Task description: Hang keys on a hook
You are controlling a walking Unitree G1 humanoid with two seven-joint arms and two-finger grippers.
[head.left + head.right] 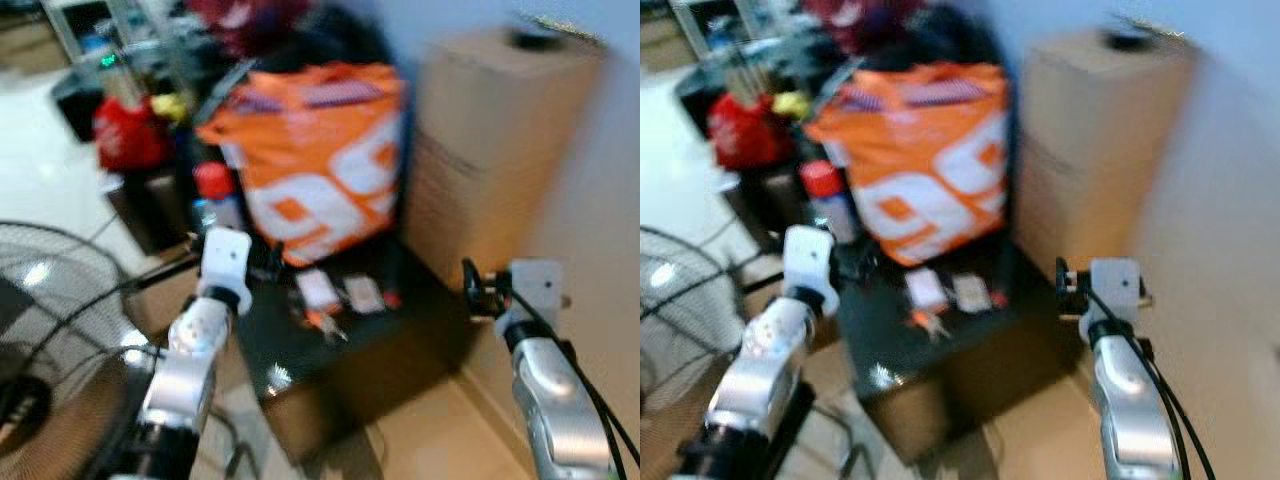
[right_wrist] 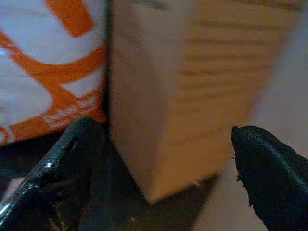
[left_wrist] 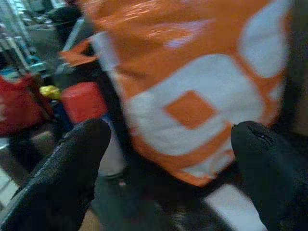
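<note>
**Keys on a dark desk, both claws empty**

One orange-tagged bunch of keys [image 1: 322, 322] is seen at frame centre on the black desk [image 1: 400, 340], beside two small white cards [image 1: 340, 290]. One orange bag [image 1: 315, 150] and stacked cardboard boxes [image 1: 490, 150] are set behind. A fan [image 1: 50, 340] is seen lower left. The left claw [image 3: 168, 178] and right claw [image 2: 159, 168] are held wide open, gripping nothing.

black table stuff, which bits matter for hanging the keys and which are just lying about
For the job: keys on the black table; left gripper and right gripper, both open.

Lying about: orange bag, cardboard boxes, fan, red-capped bottle, white cards.
</note>
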